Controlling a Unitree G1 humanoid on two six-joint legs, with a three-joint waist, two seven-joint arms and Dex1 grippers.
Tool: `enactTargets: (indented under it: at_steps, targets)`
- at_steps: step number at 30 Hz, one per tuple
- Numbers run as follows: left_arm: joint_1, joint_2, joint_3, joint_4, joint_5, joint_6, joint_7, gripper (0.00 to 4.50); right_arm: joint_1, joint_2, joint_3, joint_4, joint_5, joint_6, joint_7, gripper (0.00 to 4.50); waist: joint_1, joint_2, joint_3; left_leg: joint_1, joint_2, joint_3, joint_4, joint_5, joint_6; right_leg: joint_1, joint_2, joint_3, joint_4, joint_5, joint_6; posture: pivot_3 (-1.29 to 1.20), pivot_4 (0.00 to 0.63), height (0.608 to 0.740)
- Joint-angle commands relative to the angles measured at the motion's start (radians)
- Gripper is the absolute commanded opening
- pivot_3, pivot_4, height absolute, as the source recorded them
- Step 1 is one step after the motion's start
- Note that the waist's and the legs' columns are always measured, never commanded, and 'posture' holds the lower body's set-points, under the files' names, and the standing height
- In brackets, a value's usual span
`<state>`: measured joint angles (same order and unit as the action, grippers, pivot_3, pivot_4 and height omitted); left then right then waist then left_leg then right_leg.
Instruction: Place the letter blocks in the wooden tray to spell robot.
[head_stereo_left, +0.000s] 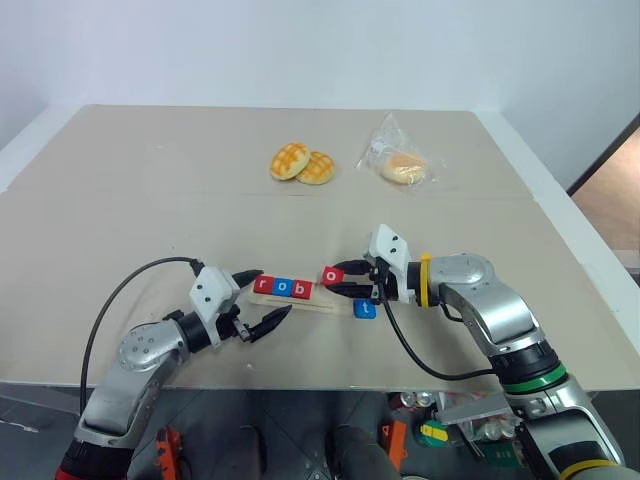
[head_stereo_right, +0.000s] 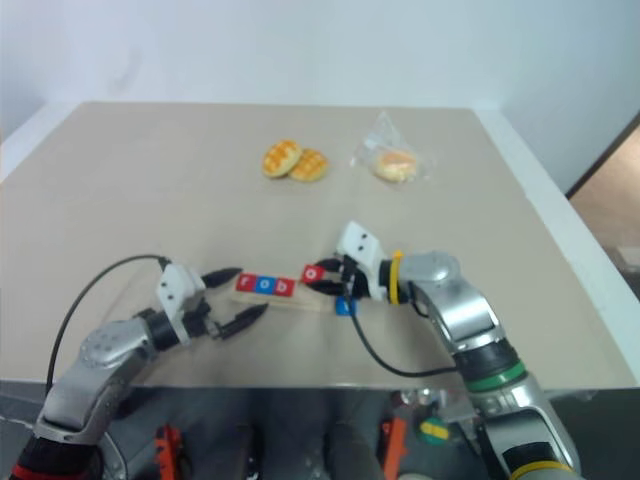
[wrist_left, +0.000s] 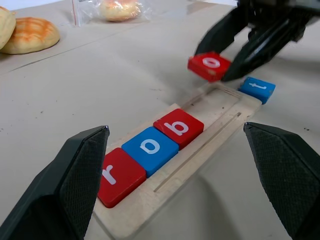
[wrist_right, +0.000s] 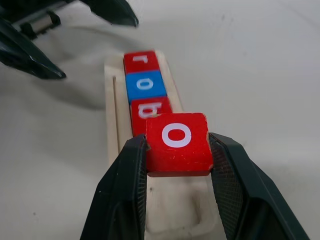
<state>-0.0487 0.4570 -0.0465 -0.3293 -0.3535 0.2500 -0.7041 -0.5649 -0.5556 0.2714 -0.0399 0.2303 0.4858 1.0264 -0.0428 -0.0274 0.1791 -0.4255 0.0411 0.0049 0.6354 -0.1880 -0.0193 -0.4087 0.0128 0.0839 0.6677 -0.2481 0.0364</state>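
Three letter blocks already sit in the wooden tray (wrist_left: 200, 155): a red r (wrist_left: 121, 176), a blue o (wrist_left: 150, 148) and a red b (wrist_left: 178, 127), touching one another in a row at the end nearest our left gripper (head_stereo_left: 262, 302). We see that gripper standing wide open at that end of the tray, one black finger on each side, holding nothing. Our right gripper (wrist_right: 177, 165) is clamped on a red o block (wrist_right: 177, 142), its two fingers pressing the tile's opposite edges, and it hangs just above the tray's bare stretch beyond the b. A blue t block (wrist_left: 256, 89) lies flat on the table (head_stereo_left: 150, 200) just beside the tray's far end. Two golden buns (head_stereo_left: 302, 163) and a bagged bun (head_stereo_left: 402, 163) rest well apart from all this, farther back on the table.
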Motion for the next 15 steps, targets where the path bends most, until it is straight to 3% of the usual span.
enactTargets:
  at_steps: [1,15]
  targets:
    - [0.008,0.0,0.007,-0.054,-0.002,0.004,0.014,4.5,-0.032,0.012,0.018,0.014,-0.012,-0.031,0.025,1.24,0.0,0.0,0.0,0.0,0.0,0.0,0.0,0.0,0.0,0.0,0.0,0.0,0.0,0.0,0.0,0.0,0.15,0.74]
    - [0.025,0.017,0.022,-0.097,-0.003,0.021,0.031,4.5,-0.076,0.089,0.063,0.125,-0.071,-0.115,0.044,1.24,-0.003,0.0,0.0,0.001,0.003,0.0,0.0,0.0,0.0,0.0,0.003,-0.001,0.0,0.001,-0.002,0.0,0.15,0.74]
